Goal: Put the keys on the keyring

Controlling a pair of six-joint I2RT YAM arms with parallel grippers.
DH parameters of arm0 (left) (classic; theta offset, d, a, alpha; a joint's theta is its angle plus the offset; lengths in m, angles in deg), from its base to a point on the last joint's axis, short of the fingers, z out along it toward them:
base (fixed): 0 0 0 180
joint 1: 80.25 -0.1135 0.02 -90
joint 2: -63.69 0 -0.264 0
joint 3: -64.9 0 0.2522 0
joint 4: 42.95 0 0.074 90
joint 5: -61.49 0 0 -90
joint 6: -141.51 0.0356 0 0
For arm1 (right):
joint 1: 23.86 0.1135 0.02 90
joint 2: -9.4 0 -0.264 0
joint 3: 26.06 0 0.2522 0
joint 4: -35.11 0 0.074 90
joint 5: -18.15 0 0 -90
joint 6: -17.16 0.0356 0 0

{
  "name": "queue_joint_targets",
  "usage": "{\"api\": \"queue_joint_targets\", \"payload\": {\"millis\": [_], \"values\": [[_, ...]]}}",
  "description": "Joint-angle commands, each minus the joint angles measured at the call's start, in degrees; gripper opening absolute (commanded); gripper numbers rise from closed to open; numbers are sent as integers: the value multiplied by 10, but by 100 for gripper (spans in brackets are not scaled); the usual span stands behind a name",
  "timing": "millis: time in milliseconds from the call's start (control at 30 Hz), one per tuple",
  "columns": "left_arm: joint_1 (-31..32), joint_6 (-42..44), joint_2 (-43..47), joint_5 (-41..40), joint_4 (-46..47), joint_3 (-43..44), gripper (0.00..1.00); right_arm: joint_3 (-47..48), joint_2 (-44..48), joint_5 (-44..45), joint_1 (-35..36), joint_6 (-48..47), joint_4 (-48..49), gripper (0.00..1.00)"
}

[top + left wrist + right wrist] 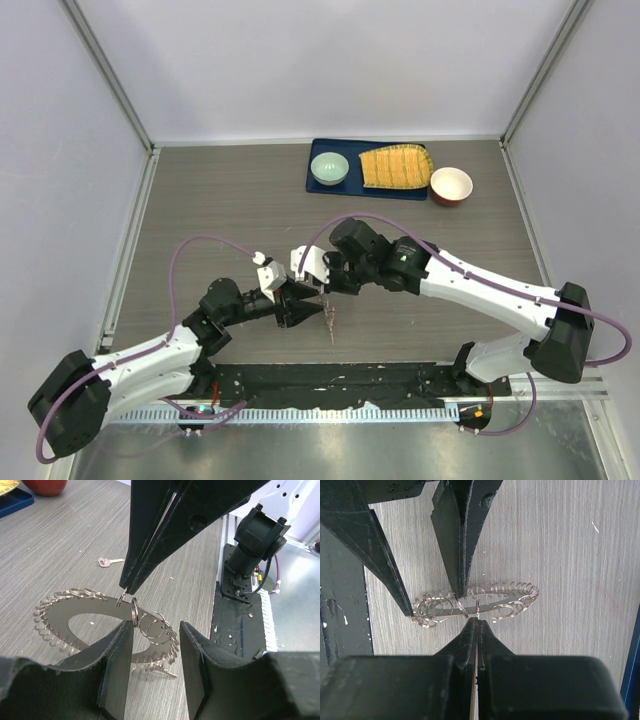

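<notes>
**Both arms meeting over the table [220, 200], seen from above and from each wrist.**

(a) The keyring [329, 325] is off the table and hangs between the two arms, showing only as a thin edge from overhead. From the left wrist, the keyring [55, 615] is a flat grey band around an oval hole, fringed all round with small wire loops and tilted.

(b) The left pincer [310, 311] stands about half open. In its own camera the left pincer [156, 630] straddles the near part of the band, with one finger on the hole side and the other at the outer fringe. Several loose loops lie in the gap. From the right wrist, the left pincer [436, 602] has one fingertip touching the end of the keyring [512, 600] and the other touching its upper edge. It does not grip the band.

(c) The right pincer [325, 294] is closed. Seen from the left wrist, the right pincer [125, 586] comes down from above with its tips nipping one small loop of the fringe. In its own view the right pincer [477, 621] has its tips pressed together just below the band's edge.

(d) The key [110, 561] lies flat on the table beyond the keyring. It is apart from both pincers and held by neither.

(e) At the far side of the table are a blue tray [318, 185] with a green bowl [329, 168], and beside it a red bowl [451, 186].
</notes>
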Motion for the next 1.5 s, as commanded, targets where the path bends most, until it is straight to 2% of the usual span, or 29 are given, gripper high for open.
{"api": "queue_joint_targets", "payload": {"millis": [0,367,500,667,800,1133,1467], "values": [[-1,-4,0,0,6,8,45,0,29,7,3,7,41,1],[3,10,-43,42,14,50,46,-3,28,9,3,7,43,1],[5,0,-24,49,8,44,46,-4,29,13,3,7,43,1],[5,42,64,-19,-68,28,46,-5,31,12,3,4,43,1],[5,67,94,-86,-65,11,46,-6,32,4,3,2,41,1],[-1,113,3,-79,-4,36,43,-7,35,-5,6,1,39,1],[-2,121,5,-45,13,49,41,-10,33,-6,7,1,39,1]]}}
